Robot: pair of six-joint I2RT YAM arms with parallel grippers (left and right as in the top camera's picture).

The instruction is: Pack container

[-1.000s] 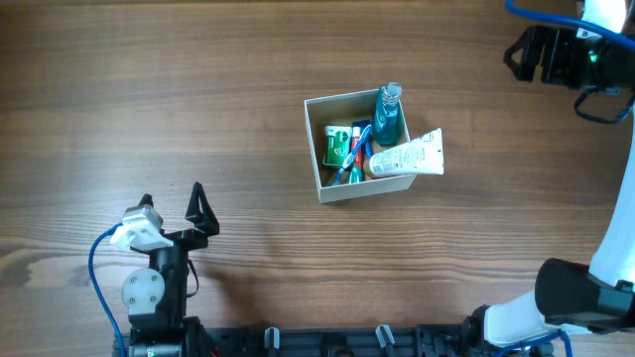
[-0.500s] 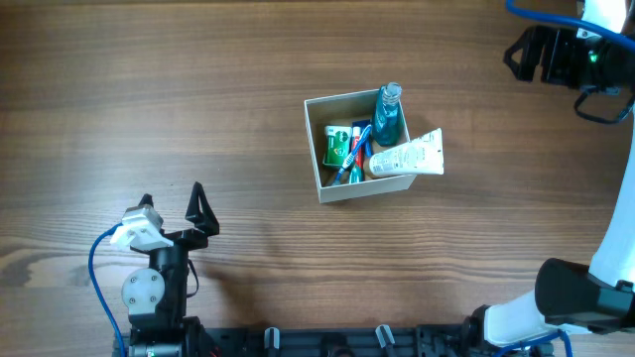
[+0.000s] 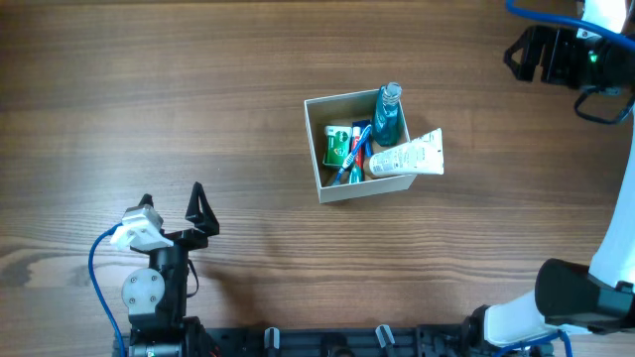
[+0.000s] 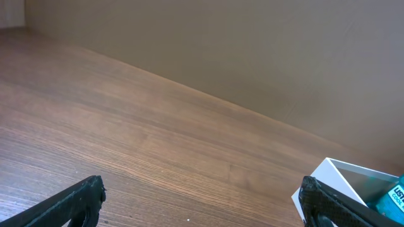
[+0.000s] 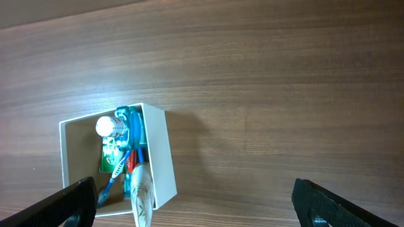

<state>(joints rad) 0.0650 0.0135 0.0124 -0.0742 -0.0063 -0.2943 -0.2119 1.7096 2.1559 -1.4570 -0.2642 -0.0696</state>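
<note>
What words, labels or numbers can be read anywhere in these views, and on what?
Nothing reads in full.
White tube: grey print, too blurred.
Green packet: print too small.
Blue label inside the container, left wrist view: white letters, cut off at the frame edge, only "LIST" readable.

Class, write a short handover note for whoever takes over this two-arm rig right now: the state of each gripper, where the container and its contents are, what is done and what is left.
Left gripper: open, empty, near the table's front left, well apart from the container.
Right gripper: open, empty, above the table's far right.
Container: mid-table, upright. It holds a blue-green bottle, a green packet, what looks like a toothbrush and a white tube.
Done: these items are inside, and no loose items show on the table.
Left: the tube lies over the right wall and sticks out, so it probably needs pushing in.
</note>
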